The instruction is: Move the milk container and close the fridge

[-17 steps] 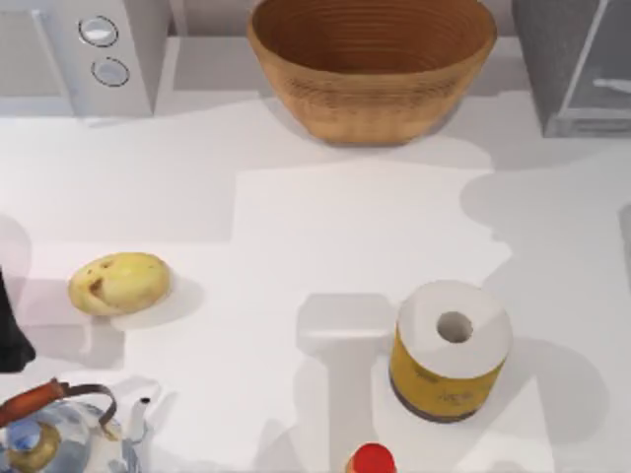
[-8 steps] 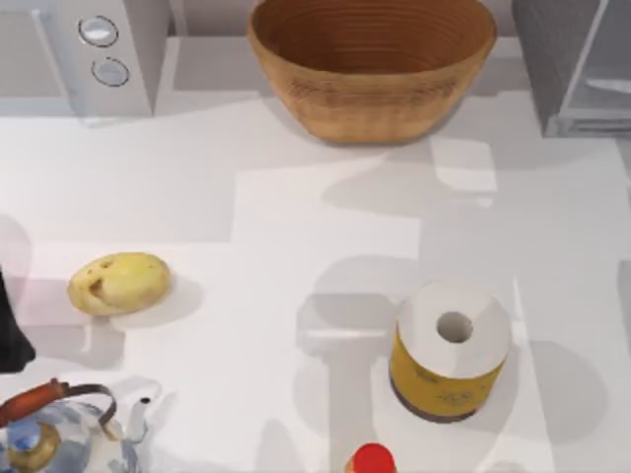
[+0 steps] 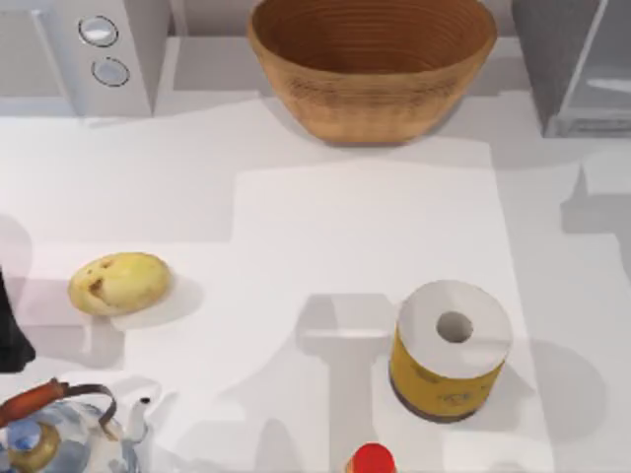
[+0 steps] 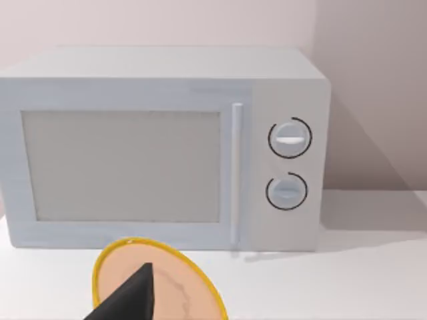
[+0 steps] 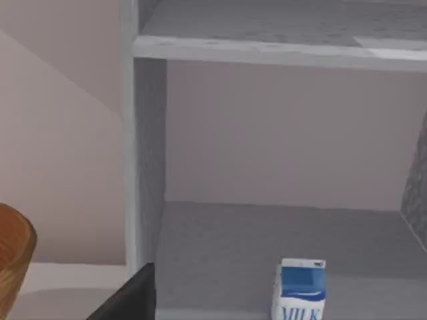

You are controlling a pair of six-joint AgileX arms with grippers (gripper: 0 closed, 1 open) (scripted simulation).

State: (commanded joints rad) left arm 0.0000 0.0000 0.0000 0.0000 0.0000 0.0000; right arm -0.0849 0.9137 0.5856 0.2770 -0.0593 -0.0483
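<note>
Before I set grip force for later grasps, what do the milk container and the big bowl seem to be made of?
The milk container looks like matte printed carton board: flat faces, sharp edges, blue top, white base with lettering. The bowl looks like wood or woven fibre, tan and matte, with fine concentric ridges inside; which one is open.

White surface [image 3: 325, 227]: microwave [image 3: 84, 49] back left, wicker bowl [image 3: 373, 64] back centre, fridge [image 3: 577, 64] back right. Potato [image 3: 119, 283] left, kettle [image 3: 54, 434] front left, paper roll [image 3: 452, 350] right of centre, red cap [image 3: 373, 459] at front edge. In front of the fridge stands the milk container [image 5: 299, 290], upright.
</note>
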